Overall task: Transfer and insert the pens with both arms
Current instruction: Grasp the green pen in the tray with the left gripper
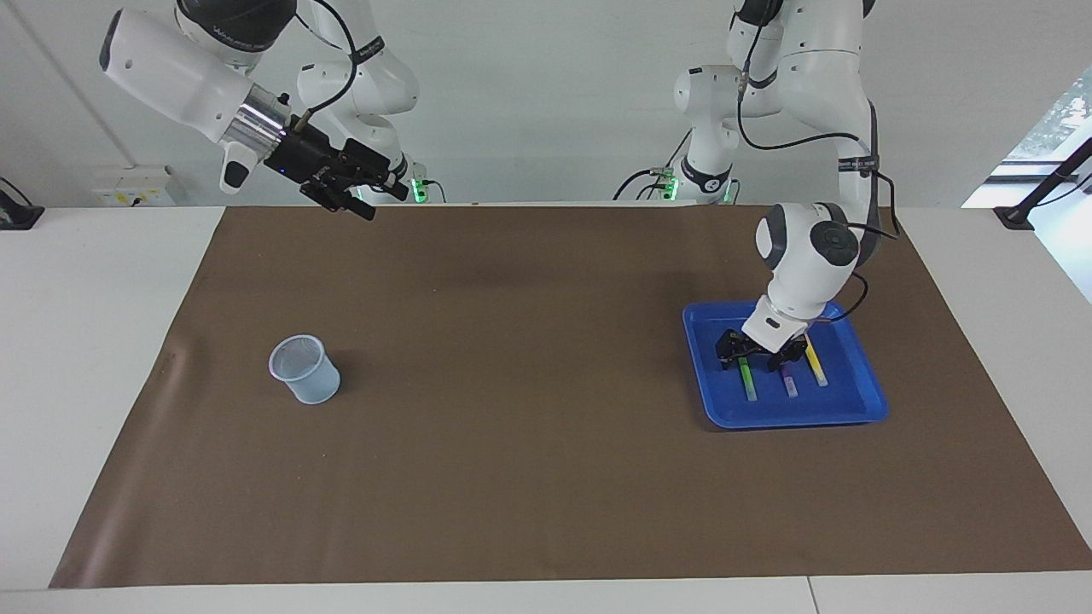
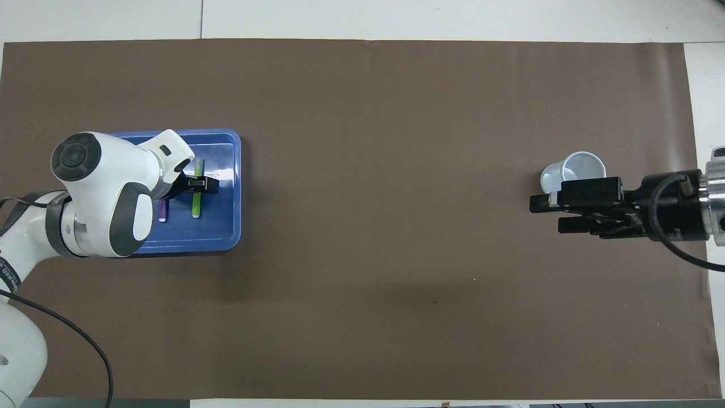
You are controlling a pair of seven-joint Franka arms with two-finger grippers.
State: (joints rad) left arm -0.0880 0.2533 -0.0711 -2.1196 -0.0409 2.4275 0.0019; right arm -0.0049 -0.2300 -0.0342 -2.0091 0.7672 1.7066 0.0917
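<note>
Three pens lie side by side in a blue tray toward the left arm's end of the table: green, purple and yellow. My left gripper is down in the tray, open, with its fingers set on either side of the green pen's middle. From overhead the purple pen shows beside the arm and the yellow one is hidden under it. My right gripper hangs open and empty, high over the right arm's end, where that arm waits.
A pale translucent cup stands upright on the brown mat toward the right arm's end; from overhead the raised right gripper overlaps the edge of the cup. White table borders the mat.
</note>
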